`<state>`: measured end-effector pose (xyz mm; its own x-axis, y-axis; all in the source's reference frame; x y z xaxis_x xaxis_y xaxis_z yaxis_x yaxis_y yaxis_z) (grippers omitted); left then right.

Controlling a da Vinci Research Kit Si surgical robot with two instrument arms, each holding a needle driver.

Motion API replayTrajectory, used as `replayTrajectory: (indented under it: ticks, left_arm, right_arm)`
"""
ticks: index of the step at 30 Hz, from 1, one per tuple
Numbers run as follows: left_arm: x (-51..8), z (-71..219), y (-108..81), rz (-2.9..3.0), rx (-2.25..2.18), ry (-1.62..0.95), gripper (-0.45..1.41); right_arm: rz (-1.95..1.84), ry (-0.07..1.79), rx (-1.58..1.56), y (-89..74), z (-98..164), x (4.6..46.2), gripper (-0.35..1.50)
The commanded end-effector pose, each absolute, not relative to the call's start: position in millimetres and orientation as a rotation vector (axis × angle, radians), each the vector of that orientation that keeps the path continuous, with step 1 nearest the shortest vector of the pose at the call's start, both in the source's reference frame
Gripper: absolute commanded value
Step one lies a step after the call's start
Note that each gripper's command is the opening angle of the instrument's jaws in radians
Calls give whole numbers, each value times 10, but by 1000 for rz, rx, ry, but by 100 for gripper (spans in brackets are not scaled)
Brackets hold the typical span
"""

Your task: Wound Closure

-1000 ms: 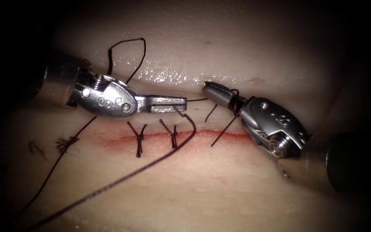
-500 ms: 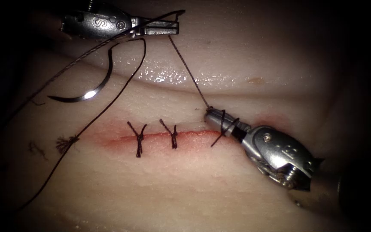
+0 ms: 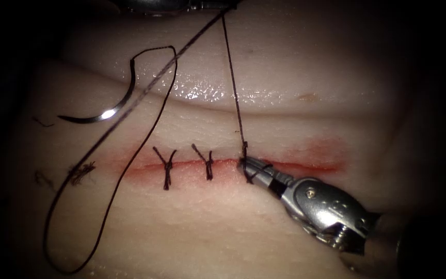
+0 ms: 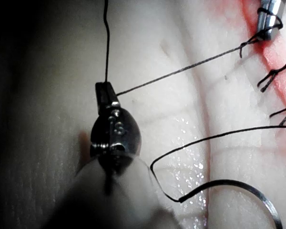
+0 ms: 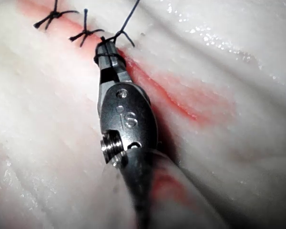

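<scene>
Tissue (image 3: 285, 77): both hands grip thread (image 3: 233, 93), needle (image 3: 110, 107) loose.

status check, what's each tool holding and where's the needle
Left tool shut on thread. Right tool shut on thread at cut. Needle free, lying on tissue.

The tissue (image 3: 285, 72) is pale cream with glossy white highlights, and the cut (image 3: 181, 164) beside the right claw (image 3: 244, 166) is a thin red line edged with a pink-red fluid (image 3: 321, 152) stain. The thread (image 3: 233, 77) running from the right claw to the left claw (image 4: 105, 90) is dark, near black, as are the two knotted stitches (image 3: 167, 166) just beside the right claw. The right claw is bright silver metal, the left claw looks dark in shadow, and the needle (image 3: 104, 111) is dark steel with one bright glint.
</scene>
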<state>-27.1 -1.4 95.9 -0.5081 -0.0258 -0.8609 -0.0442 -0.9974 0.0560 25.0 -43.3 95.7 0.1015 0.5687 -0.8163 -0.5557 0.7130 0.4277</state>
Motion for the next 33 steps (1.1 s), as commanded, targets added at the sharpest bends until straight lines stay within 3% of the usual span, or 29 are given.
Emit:
replayTrajectory:
  ticks: [1,33]
  left_arm:
    - [-276,967,-10,2724,-1544,129,-45]
    - [-254,982,88,2713,-1326,650,-45]
  right_arm:
    - [829,1214,18,-440,958,258,-35]
    - [834,1201,37,-497,947,239,-35]
